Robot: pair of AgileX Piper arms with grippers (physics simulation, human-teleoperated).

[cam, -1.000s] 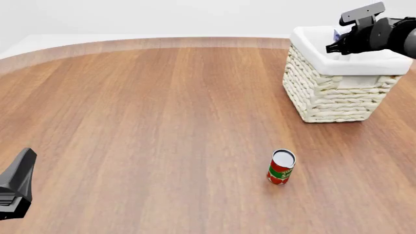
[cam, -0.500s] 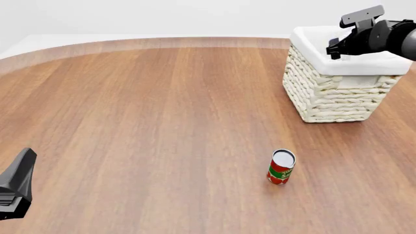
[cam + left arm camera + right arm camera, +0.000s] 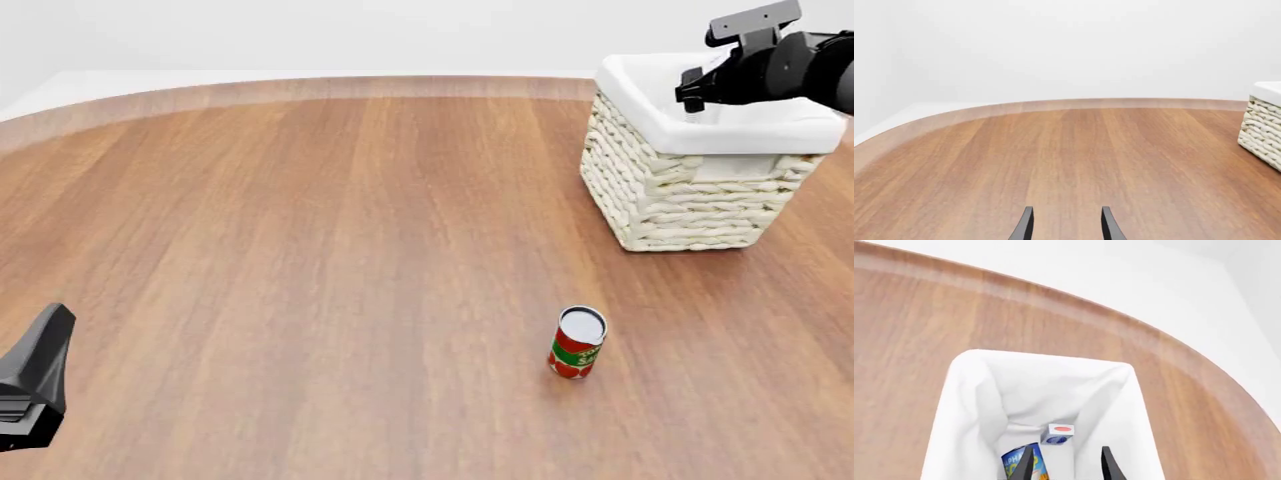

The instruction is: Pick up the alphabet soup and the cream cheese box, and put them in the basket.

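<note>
Fingers [image 3: 1026,462] of the right gripper [image 3: 1066,465] stand spread and empty above the basket [image 3: 694,190] at the surface's far right corner — touching nothing. Inside, on the white lining, the alphabet soup [image 3: 1019,465] lies just beside the cream cheese box [image 3: 1058,434]. The left gripper [image 3: 1065,225] hangs near the left front edge of the wooden surface [image 3: 307,240], its fingers parted with nothing between them. A red and green can [image 3: 577,342] stands upright toward the front edge — well apart from the basket.
</note>
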